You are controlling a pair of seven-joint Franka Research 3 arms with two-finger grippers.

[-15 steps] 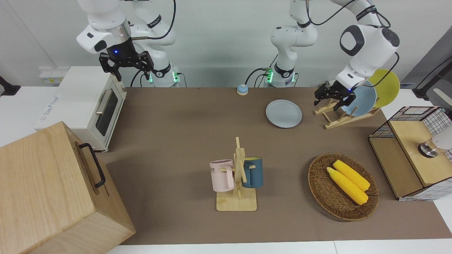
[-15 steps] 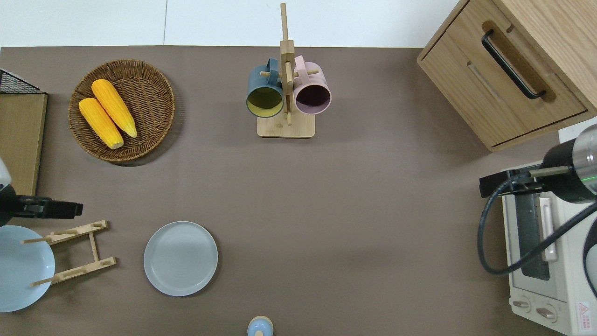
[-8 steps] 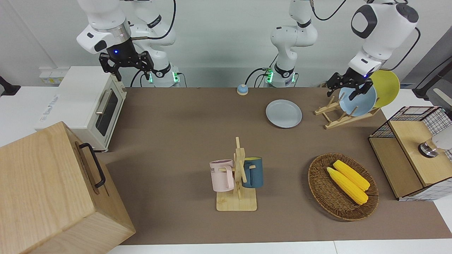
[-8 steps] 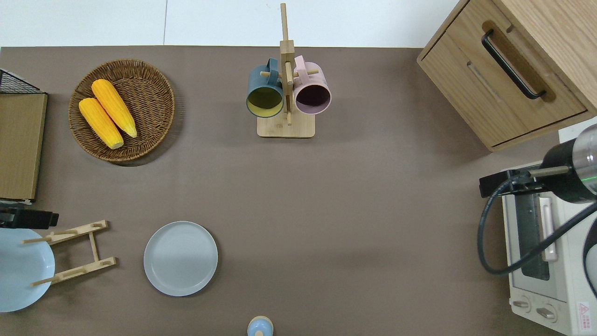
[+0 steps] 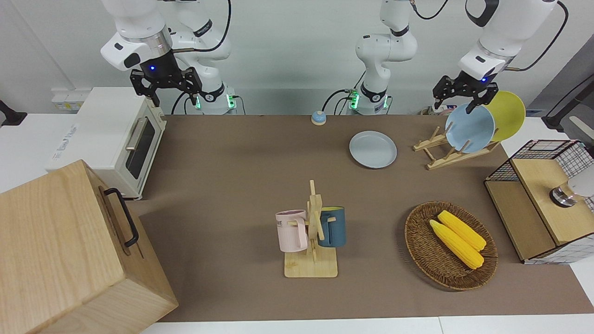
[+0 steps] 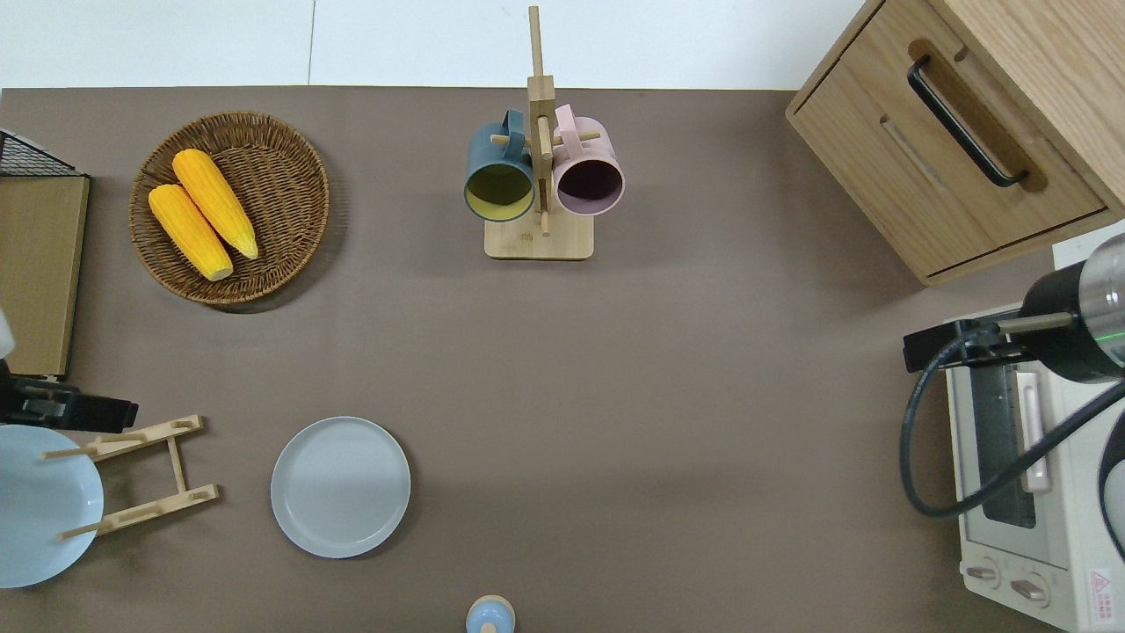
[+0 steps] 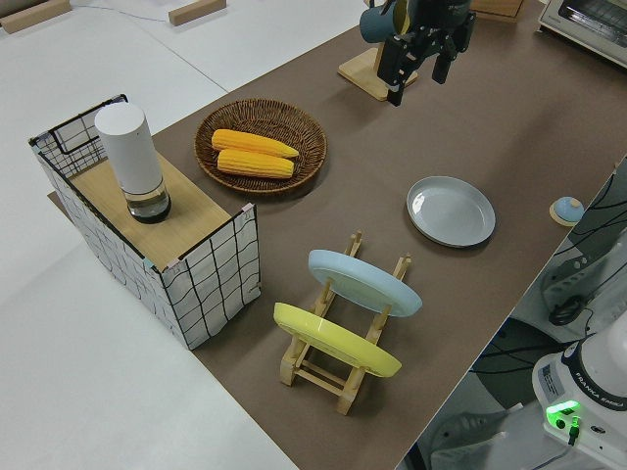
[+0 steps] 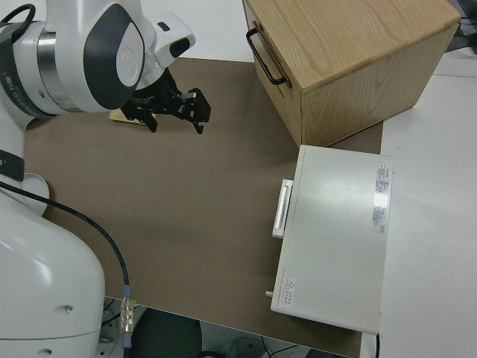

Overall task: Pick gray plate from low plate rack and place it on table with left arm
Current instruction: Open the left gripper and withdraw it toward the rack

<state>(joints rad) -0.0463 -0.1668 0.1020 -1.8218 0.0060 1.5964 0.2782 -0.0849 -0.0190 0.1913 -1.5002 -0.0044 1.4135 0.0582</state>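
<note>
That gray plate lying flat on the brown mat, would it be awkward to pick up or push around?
The gray plate looks rigid, so it probably would not bend. It lies flat on the table with a shallow rim, so fingers would likely struggle to get under it. A sideways push would probably slide it, not tip or roll it. Its smooth surface may be slippery.
</note>
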